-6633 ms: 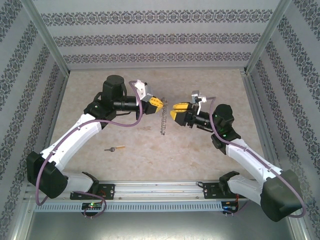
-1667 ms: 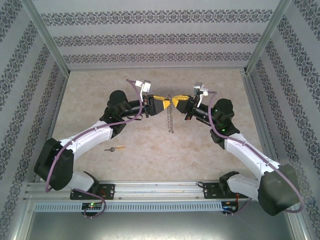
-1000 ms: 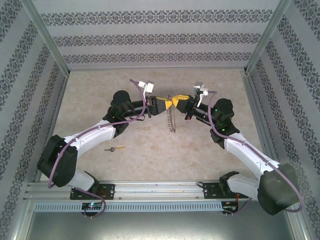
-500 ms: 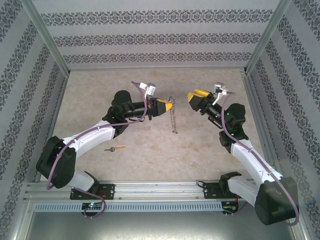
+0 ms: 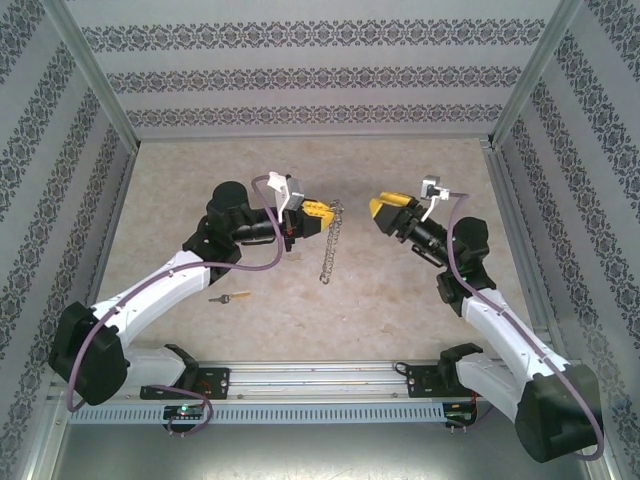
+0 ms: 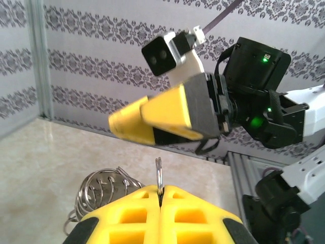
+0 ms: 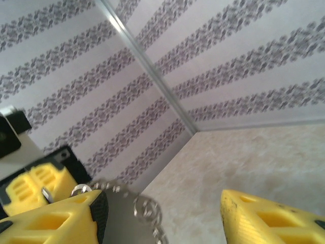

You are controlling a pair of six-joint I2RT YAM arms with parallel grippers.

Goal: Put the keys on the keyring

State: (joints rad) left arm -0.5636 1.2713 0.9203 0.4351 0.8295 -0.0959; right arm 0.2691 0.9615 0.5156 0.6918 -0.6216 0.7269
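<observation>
My left gripper (image 5: pixel 324 214) is shut on the keyring (image 5: pixel 337 208), a thin grey metal ring whose coiled chain (image 5: pixel 329 248) hangs down toward the table. In the left wrist view the ring (image 6: pixel 159 175) stands edge-on, pinched between the closed yellow fingers (image 6: pixel 127 218), with the coil (image 6: pixel 100 187) to the left. My right gripper (image 5: pixel 380 209) is open, a short way right of the ring, holding nothing. The right wrist view has its fingers (image 7: pixel 56 218) wide apart with the chain (image 7: pixel 147 209) blurred between them. One small brass key (image 5: pixel 232 297) with a dark head lies on the table, near left.
The beige table (image 5: pixel 400 300) is walled by patterned panels (image 5: pixel 320 80) on three sides. A metal rail (image 5: pixel 320 385) carrying both arm bases runs along the near edge. Purple cables (image 5: pixel 262 262) loop along each arm.
The right gripper opened, let go of the keyring and drew back to the right. The left gripper closed on the ring and shifted slightly nearer, with the chain swinging below it.
</observation>
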